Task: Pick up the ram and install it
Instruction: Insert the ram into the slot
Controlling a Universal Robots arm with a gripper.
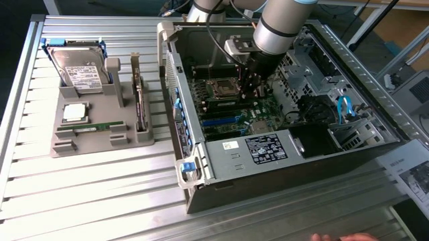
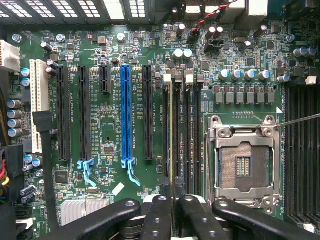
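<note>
Wrist view puts the claw (image 2: pixel 173 196) pinched shut on the ram (image 2: pixel 171 135), seen edge-on as a thin pale line running straight out from between its fingers. The ram's long axis lies parallel to the memory slots (image 2: pixel 186 130) directly under the claw, over the slot nearest the black expansion slot (image 2: pixel 148 112). I cannot tell whether it is seated. The empty processor socket (image 2: pixel 245 160) sits just beside on the other side. Well away from the claw, outside the computer case (image 1: pixel 268 187), a second green stick (image 1: pixel 90 126) rests on the grey tray (image 1: pixel 87 144).
</note>
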